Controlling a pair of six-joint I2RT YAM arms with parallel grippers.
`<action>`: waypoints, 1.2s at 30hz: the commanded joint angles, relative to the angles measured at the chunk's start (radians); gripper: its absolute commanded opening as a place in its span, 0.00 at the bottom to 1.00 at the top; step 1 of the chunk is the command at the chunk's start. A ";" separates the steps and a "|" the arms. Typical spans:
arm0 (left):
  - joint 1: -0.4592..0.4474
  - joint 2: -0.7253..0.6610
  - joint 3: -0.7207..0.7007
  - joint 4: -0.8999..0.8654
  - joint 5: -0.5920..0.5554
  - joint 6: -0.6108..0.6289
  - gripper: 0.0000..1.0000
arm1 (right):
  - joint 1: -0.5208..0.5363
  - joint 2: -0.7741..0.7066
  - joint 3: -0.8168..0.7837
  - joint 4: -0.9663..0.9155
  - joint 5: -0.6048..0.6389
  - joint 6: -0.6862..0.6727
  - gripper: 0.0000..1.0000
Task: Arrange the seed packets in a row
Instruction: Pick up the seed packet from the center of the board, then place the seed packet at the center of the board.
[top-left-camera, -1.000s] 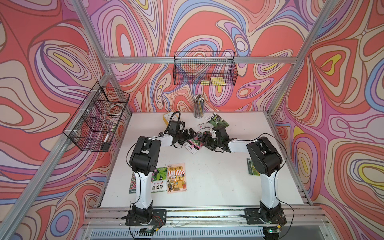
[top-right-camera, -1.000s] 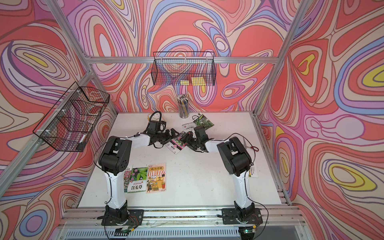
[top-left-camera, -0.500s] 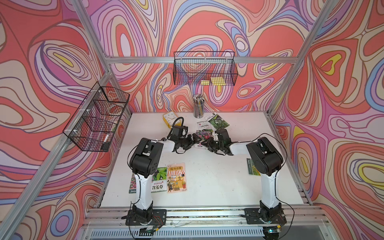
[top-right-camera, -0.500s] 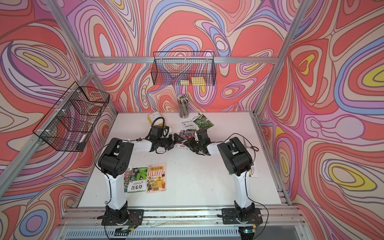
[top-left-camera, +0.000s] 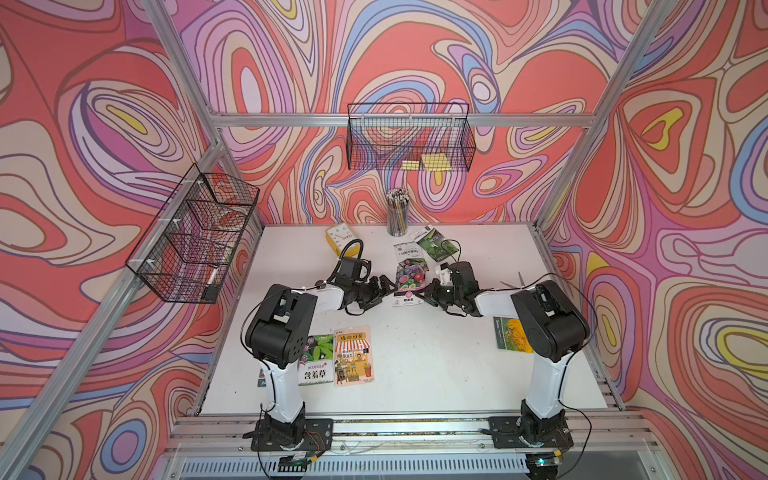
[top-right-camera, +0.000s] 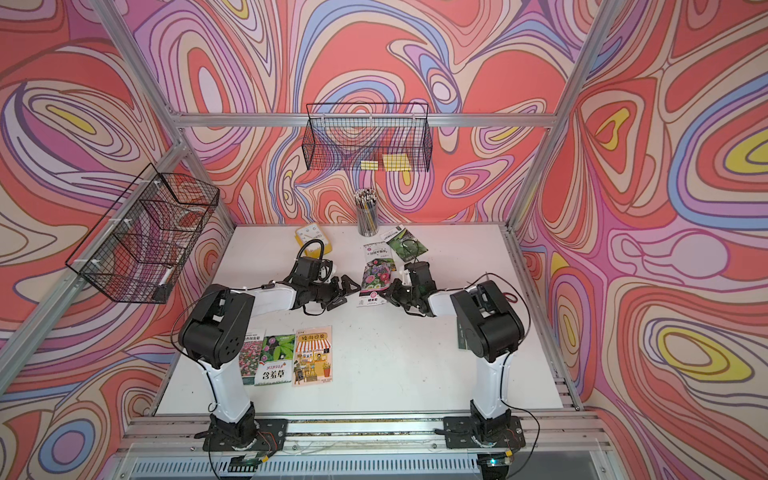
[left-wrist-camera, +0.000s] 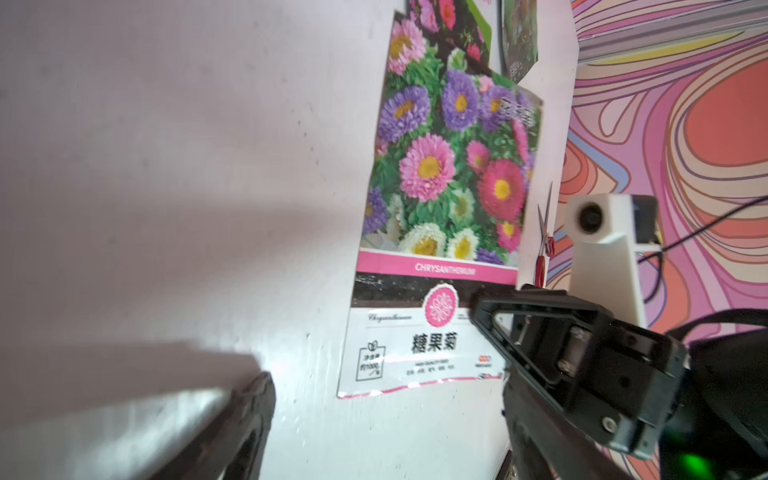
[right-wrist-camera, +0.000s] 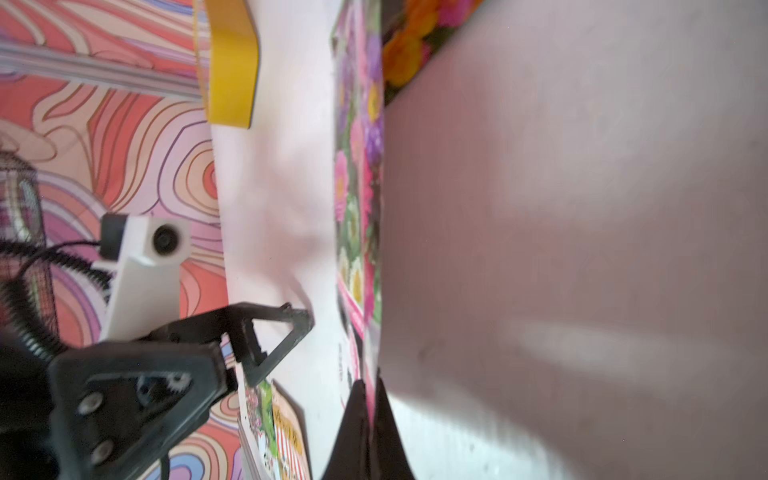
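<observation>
We see bare tabletop right of the 3 rowed seed packets by the front edge. Mid-table, our right fingers pinch the chrysanthemum packet, and the left fingers gape wide beside it. The back-wall basket holds 2 sticky-note pads. The cup holds pencils.

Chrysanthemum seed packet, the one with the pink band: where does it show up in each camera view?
In both top views: chrysanthemum packet near the centre of the scene, held up by the right gripper.
Left wrist: face-on, filling the middle of the picture.
Right wrist: seen edge-on, a thin flowered strip through the middle.
Shared landmark: the right gripper, shut on the packet's white end.
</observation>
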 joint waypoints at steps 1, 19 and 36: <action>-0.002 -0.110 -0.034 -0.075 -0.048 0.034 0.86 | 0.006 -0.138 -0.091 0.019 -0.079 -0.087 0.00; -0.066 -0.500 -0.095 -0.238 -0.245 0.054 0.99 | 0.364 -0.477 -0.458 0.046 0.138 0.067 0.00; -0.082 -0.598 -0.116 -0.294 -0.288 0.057 0.99 | 0.521 -0.361 -0.423 0.058 0.280 0.123 0.00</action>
